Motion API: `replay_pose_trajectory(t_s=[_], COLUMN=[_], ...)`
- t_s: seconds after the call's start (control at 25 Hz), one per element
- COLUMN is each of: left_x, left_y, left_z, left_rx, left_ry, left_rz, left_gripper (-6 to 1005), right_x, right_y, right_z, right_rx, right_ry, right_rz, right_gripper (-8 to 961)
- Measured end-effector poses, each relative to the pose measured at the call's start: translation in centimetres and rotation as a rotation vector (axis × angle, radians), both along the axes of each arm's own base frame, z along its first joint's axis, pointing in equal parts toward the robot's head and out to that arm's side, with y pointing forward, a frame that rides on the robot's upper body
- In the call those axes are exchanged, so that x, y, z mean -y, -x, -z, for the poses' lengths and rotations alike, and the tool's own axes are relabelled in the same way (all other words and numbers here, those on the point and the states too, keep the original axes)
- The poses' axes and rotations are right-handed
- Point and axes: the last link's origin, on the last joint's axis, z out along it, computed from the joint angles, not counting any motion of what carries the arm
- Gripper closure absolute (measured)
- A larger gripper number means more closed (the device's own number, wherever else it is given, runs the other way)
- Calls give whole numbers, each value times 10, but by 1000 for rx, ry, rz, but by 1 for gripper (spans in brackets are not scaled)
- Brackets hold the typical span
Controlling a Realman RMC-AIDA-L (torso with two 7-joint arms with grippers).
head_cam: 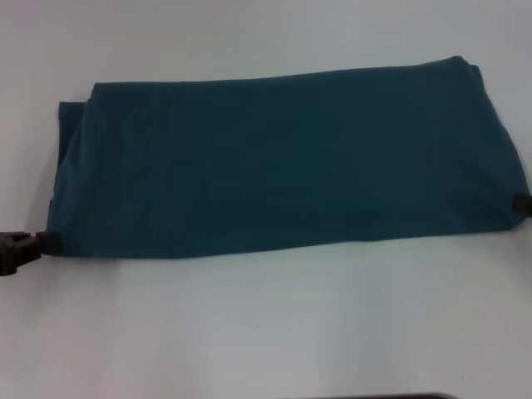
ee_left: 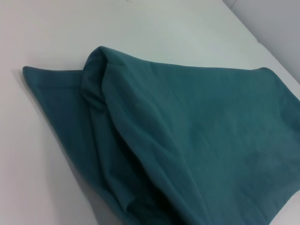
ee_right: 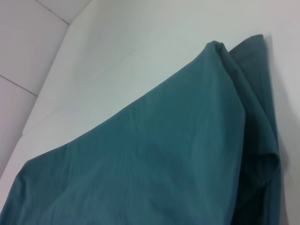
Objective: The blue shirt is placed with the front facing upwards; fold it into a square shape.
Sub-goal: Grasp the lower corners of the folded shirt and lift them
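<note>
The blue shirt (head_cam: pixel 283 158) lies on the white table as a long, plain teal band running left to right, with no print showing. My left gripper (head_cam: pixel 46 242) is at the band's near left corner, shut on the cloth there. At the near right corner, by the picture's edge, my right gripper (head_cam: pixel 522 204) is shut on the cloth too. In the left wrist view the blue shirt (ee_left: pixel 187 140) rises toward the camera, its layers parted with a dark gap between them. In the right wrist view the blue shirt (ee_right: pixel 154 164) shows the same lifted fold. Neither wrist view shows fingers.
The white table (head_cam: pixel 266 324) spreads bare in front of the shirt and behind it. A table edge and a pale wall show in the right wrist view (ee_right: pixel 28 70). A dark strip (head_cam: pixel 374 396) sits at the bottom of the head view.
</note>
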Motion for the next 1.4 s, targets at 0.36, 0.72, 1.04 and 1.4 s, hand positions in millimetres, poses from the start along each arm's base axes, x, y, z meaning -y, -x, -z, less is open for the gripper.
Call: replay_pose_trajectory(t_s=[0.36, 0.72, 1.04, 1.4], left_x=[-5, -8, -8, -11], left_y=[-3, -4, -3, 0], left_z=[0, 0, 1, -10], left_rx=[-4, -3, -2, 15], left_ry=[-7, -7, -8, -66], left_rz=[11, 11, 7, -22], left_gripper=[981, 978, 975, 971], right_x=[-1, -4, -9, -20], right_y=[-1, -2, -2, 4], right_z=[-1, -9, -25, -33], right_rx=[9, 12, -5, -15], right_ry=[-5, -31, -85, -118], right_rz=[3, 3, -1, -26], right_gripper=[932, 926, 793, 417])
